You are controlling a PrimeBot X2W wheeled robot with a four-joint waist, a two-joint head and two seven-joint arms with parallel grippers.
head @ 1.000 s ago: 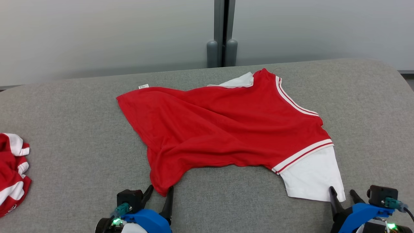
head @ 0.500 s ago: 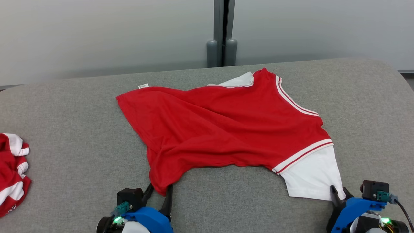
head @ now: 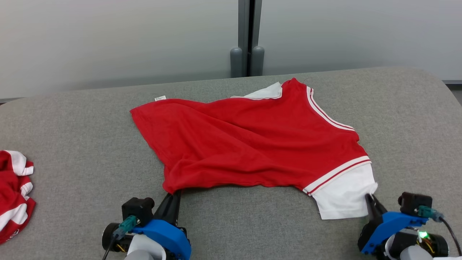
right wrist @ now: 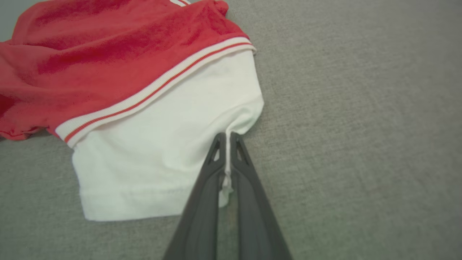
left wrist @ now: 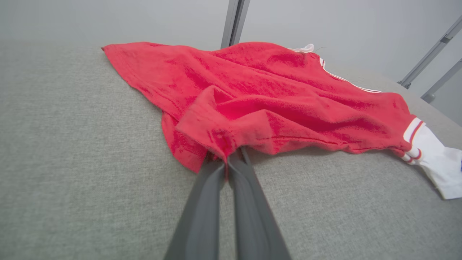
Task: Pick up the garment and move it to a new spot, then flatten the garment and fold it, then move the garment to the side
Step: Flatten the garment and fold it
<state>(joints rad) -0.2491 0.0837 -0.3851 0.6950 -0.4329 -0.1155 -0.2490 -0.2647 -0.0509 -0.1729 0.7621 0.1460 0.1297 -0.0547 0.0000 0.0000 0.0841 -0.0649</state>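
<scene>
Grey cloth covers the counter [head: 72,126], and pale wall panels [head: 108,36] stand behind it. At the near edge the left end effector [head: 173,198] is clenched on the red hem corner of the garment [head: 252,144]. In the left wrist view its fingers [left wrist: 202,209] lie pressed together, with cloth bunched over their tips. The right end effector [head: 370,200] is likewise clenched, grasping the outer near corner of the white sleeve [head: 343,196]. In the right wrist view a thin strip of white fabric is pinched between its closed fingers [right wrist: 249,202].

Beyond and between the two end effectors the garment lies spread on the counter, mostly flat with shallow wrinkles. Its long axis runs from one end effector to the other, across the robot's front. The hem end points to the robot's left and the striped shoulder end with the sleeve points to its right. Past the left end effector, at the far hem corner, a small white label [head: 160,97] sticks out. Well apart from the left end effector, further to its left, a red-and-white bundle [head: 14,191] sits at the counter's edge.
</scene>
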